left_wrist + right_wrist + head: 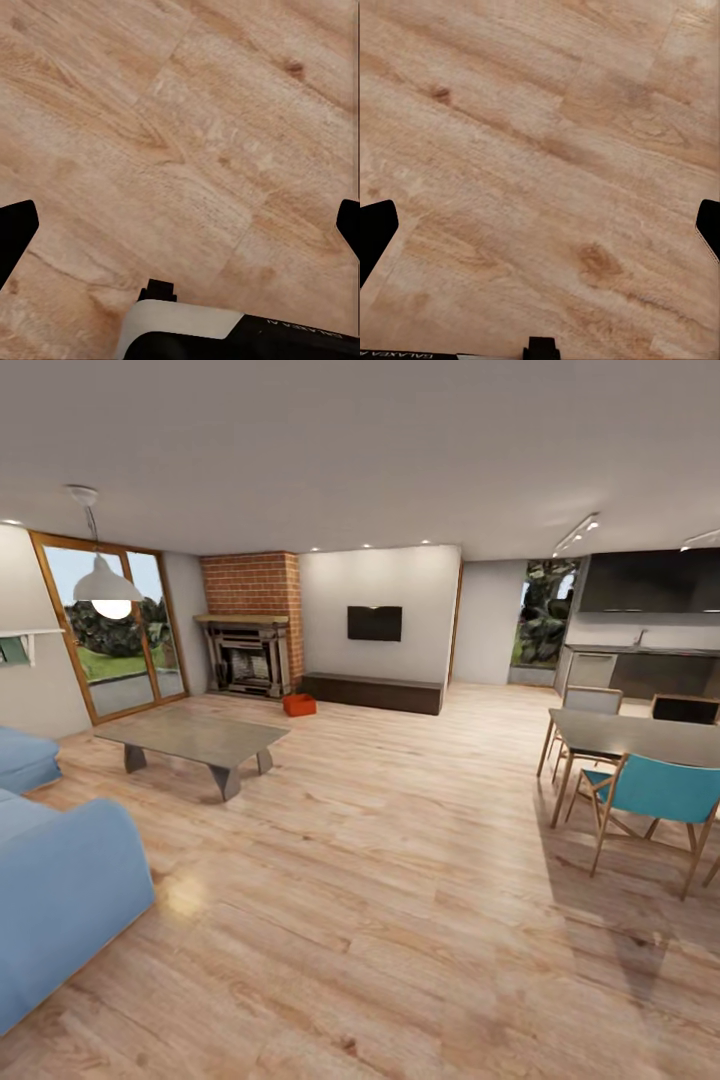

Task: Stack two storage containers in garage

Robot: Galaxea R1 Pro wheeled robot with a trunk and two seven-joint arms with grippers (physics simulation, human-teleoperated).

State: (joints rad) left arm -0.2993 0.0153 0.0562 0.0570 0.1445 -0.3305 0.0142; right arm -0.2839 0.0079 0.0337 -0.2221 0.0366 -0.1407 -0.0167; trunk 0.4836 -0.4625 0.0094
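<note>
I am in the living room, and far across it an orange-red storage container (298, 705) sits on the wood plank floor (400, 880), between the brick fireplace (250, 650) and the long dark low cabinet (372, 693). I make out one container shape from here; whether a second stands against it is too small to tell. The left gripper (180, 232) hangs open over bare planks with nothing between its fingers (16, 229). Over the planks too, the right gripper (540, 232) is open and empty, fingers (375, 229) spread wide. The garage is out of view.
A blue sofa (60, 870) fills the near left and a low grey coffee table (195, 740) stands beyond it. On the right are a dining table (640, 738) and chairs (655, 795). A broad strip of wood floor runs between them toward the container.
</note>
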